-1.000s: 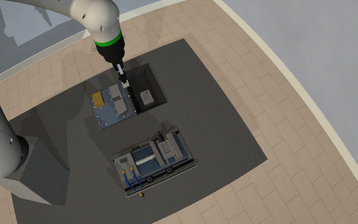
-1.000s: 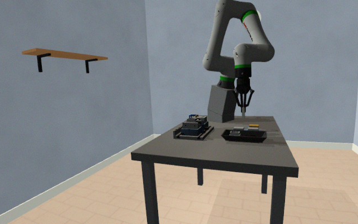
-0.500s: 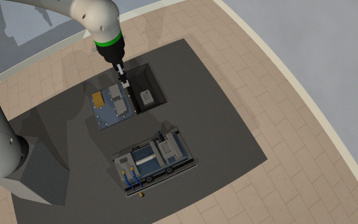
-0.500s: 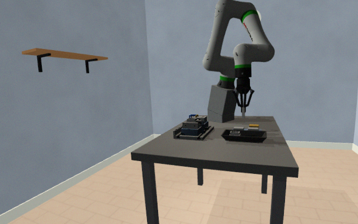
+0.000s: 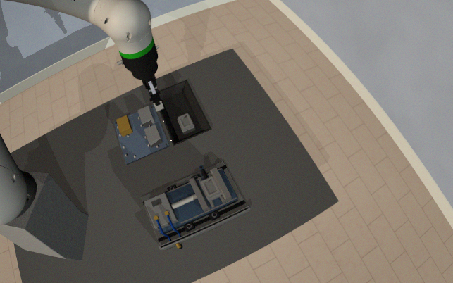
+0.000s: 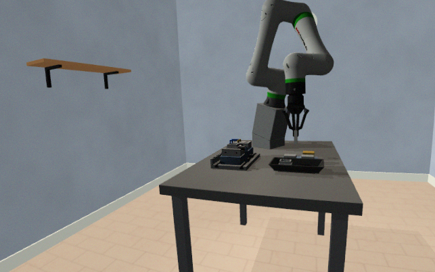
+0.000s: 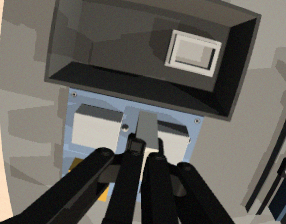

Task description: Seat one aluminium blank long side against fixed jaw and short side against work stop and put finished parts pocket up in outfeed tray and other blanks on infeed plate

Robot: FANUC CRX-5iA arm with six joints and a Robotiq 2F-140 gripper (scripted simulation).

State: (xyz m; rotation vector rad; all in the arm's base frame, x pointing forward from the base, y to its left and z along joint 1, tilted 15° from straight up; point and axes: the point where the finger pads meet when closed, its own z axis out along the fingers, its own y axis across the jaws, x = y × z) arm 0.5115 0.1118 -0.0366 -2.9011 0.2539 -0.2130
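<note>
My gripper [image 5: 158, 103] is shut on an aluminium blank. It hangs above the infeed plate's [image 5: 139, 136] far edge, beside the outfeed tray [image 5: 184, 112]. Two aluminium blanks [image 5: 146, 115] [image 5: 153, 136] and a brass blank [image 5: 124, 125] lie flat on the plate. A finished part [image 5: 186, 123] lies pocket up on the tray floor. The vise [image 5: 194, 201] stands nearer the front, and its opening is empty. In the wrist view my shut fingers [image 7: 146, 141] are over the plate, with the tray [image 7: 150, 50] and its part [image 7: 194, 52] beyond.
The arm's grey pedestal [image 5: 45, 218] stands at the table's left side. Blue hoses [image 5: 166, 227] run from the vise's near end block. A small yellow piece [image 5: 177, 246] lies on the table by the vise's front rail. A wall shelf [image 6: 77, 66] is far off.
</note>
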